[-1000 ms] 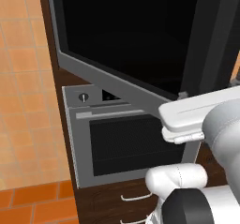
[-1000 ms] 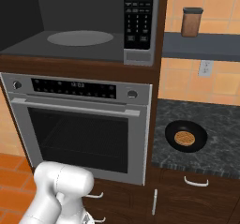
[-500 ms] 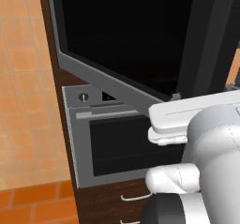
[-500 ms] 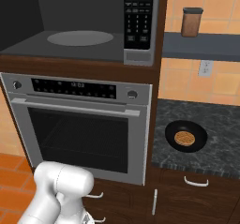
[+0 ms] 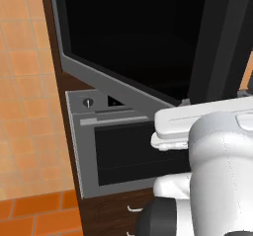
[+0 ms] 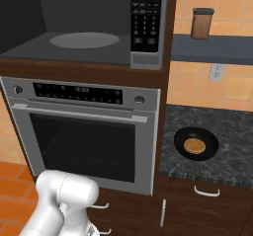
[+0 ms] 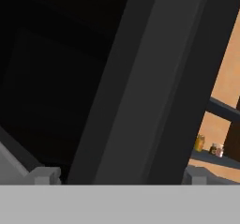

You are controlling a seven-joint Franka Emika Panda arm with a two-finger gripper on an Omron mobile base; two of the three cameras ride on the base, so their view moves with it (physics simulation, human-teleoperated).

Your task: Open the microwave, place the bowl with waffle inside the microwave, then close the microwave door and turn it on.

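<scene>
Jaws spread wide and empty, close against the swung-out microwave door, with the bowl off on the counter.

Near first: in the hand view the gripper (image 7: 119, 176) shows its two small grey tips at the bottom left and bottom right, well apart, with the microwave door between them; it rises right in front, its dark edge running as a long slanted band from bottom centre to upper right. In the left base view that door (image 5: 128, 42) stands open across the upper half of the frame. Beyond it, the right base view shows the microwave (image 6: 84, 27) at upper left, cavity bare and turntable plain. Farther right and lower, the bowl with waffle (image 6: 196, 144) sits on the dark stone counter (image 6: 232, 131), well apart from the jaws. My reading: the next reach runs away from the door, down and rightward to the bowl.
</scene>
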